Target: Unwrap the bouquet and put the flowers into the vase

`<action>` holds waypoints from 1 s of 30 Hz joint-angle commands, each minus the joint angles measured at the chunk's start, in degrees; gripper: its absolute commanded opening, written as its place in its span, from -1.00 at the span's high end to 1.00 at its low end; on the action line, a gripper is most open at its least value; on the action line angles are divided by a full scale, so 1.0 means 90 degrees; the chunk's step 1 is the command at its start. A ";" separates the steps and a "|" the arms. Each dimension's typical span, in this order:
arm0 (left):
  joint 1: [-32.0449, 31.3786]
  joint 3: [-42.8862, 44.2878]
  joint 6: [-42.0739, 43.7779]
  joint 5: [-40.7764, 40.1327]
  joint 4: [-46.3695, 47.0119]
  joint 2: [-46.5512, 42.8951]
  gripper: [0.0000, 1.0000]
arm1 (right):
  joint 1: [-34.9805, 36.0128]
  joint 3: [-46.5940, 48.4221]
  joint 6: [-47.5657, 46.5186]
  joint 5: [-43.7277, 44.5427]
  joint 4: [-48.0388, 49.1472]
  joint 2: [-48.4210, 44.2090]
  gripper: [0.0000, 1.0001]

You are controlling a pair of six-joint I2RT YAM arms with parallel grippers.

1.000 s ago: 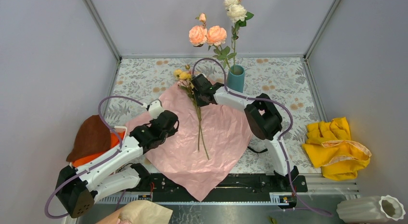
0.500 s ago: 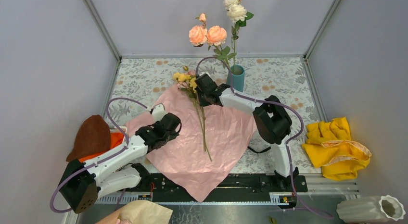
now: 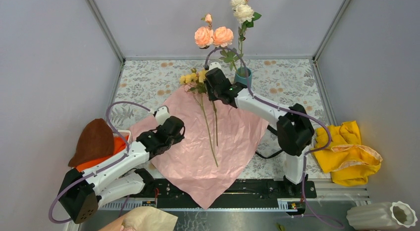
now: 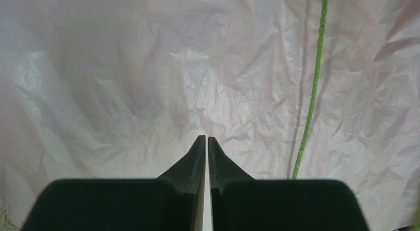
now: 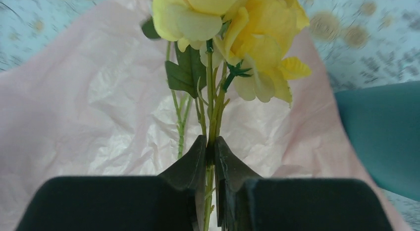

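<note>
The bouquet's wrapping is a crinkled pink paper [image 3: 198,156] lying opened flat on the table. My right gripper [image 3: 212,81] hangs over its far corner, shut on the green stems of the yellow flowers [image 3: 192,77]. In the right wrist view the stems pass between the fingertips [image 5: 211,142] with the yellow blooms [image 5: 233,28] just ahead. The teal vase [image 3: 243,76] stands right beside it, also seen as the teal vase [image 5: 381,132], and holds peach roses [image 3: 214,36] and cream roses [image 3: 241,10]. Another stem [image 3: 208,137] lies on the paper. My left gripper [image 3: 171,129] is shut and empty over the paper's left part [image 4: 124,92].
A yellow cloth [image 3: 346,151] lies at the right. A brown and orange thing [image 3: 94,142] sits at the left by the left arm. A white ribbed vase [image 3: 381,216] lies at the near right corner. A black strip [image 3: 265,154] lies by the paper's right edge.
My right gripper has moved back and to the right toward the teal vase, carrying the yellow flowers with their stem trailing. The left arm has barely moved.
</note>
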 commanded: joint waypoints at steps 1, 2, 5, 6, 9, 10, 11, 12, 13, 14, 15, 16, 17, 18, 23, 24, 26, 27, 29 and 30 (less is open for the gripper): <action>0.0053 0.0199 0.0097 -0.0132 0.0320 0.0133 0.81 | -0.0046 0.0480 -0.0358 0.0450 0.0350 -0.1070 0.97; 0.0053 0.0202 0.0103 -0.0124 0.0334 0.0161 0.81 | -0.0049 0.0502 -0.0388 0.0455 0.0382 -0.1217 0.97; 0.0053 0.0223 0.0124 -0.0121 0.0364 0.0214 0.81 | -0.0041 0.0462 -0.0530 0.0480 0.0617 -0.1735 0.97; 0.0054 0.0225 0.0128 -0.0121 0.0376 0.0224 0.81 | -0.0036 0.0436 -0.0596 0.0482 0.0713 -0.1900 0.96; 0.0054 0.0216 0.0128 -0.0115 0.0390 0.0241 0.81 | -0.0043 0.0362 -0.0831 0.0444 0.0989 -0.2351 0.96; 0.0053 0.0208 0.0130 -0.0117 0.0390 0.0248 0.81 | -0.0044 0.0330 -0.0882 0.0421 0.1082 -0.2507 0.96; 0.0054 0.0214 0.0132 -0.0115 0.0390 0.0248 0.81 | -0.0044 0.0275 -0.0937 0.0422 0.1181 -0.2655 0.96; 0.0056 0.0206 0.0128 -0.0112 0.0394 0.0241 0.81 | -0.0043 0.0204 -0.0984 0.0415 0.1318 -0.2867 0.96; 0.0053 0.0198 0.0120 -0.0114 0.0390 0.0226 0.81 | -0.0039 0.0114 -0.1047 0.0422 0.1463 -0.2990 0.96; 0.0053 0.0195 0.0126 -0.0108 0.0389 0.0223 0.81 | -0.0044 0.0023 -0.1108 0.0433 0.1572 -0.3148 0.96; 0.0053 0.0182 0.0125 -0.0104 0.0390 0.0211 0.81 | -0.0042 -0.0073 -0.1152 0.0433 0.1874 -0.3373 0.96; 0.0060 0.0180 0.0118 -0.0102 0.0384 0.0195 0.81 | -0.0044 -0.0135 -0.1188 0.0439 0.2024 -0.3529 0.96; 0.0060 0.0181 0.0117 -0.0096 0.0380 0.0186 0.81 | -0.0038 -0.0194 -0.1235 0.0429 0.2165 -0.3671 0.96; 0.0061 0.0181 0.0110 -0.0093 0.0379 0.0181 0.81 | -0.0043 -0.0266 -0.1289 0.0385 0.2319 -0.3825 0.96; 0.0063 0.0175 0.0081 -0.0098 0.0371 0.0161 0.81 | -0.0044 -0.0608 -0.1490 -0.0082 0.3046 -0.4475 0.95; 0.0063 0.0176 0.0079 -0.0098 0.0368 0.0161 0.81 | -0.0037 -0.0691 -0.1517 -0.0126 0.3222 -0.4571 0.94; 0.0063 0.0175 0.0070 -0.0087 0.0360 0.0166 0.81 | -0.0041 -0.0789 -0.1600 -0.0128 0.3414 -0.4720 0.95; 0.0064 0.0173 0.0075 -0.0079 0.0360 0.0170 0.81 | -0.0042 -0.0826 -0.1627 -0.0089 0.3508 -0.4769 0.94; 0.0063 0.0175 0.0062 -0.0073 0.0360 0.0174 0.82 | -0.0037 -0.0882 -0.1938 0.0064 0.3667 -0.4819 0.94; 0.0063 0.0179 0.0060 -0.0070 0.0361 0.0176 0.82 | -0.0037 -0.0886 -0.2049 0.0175 0.3719 -0.4821 0.94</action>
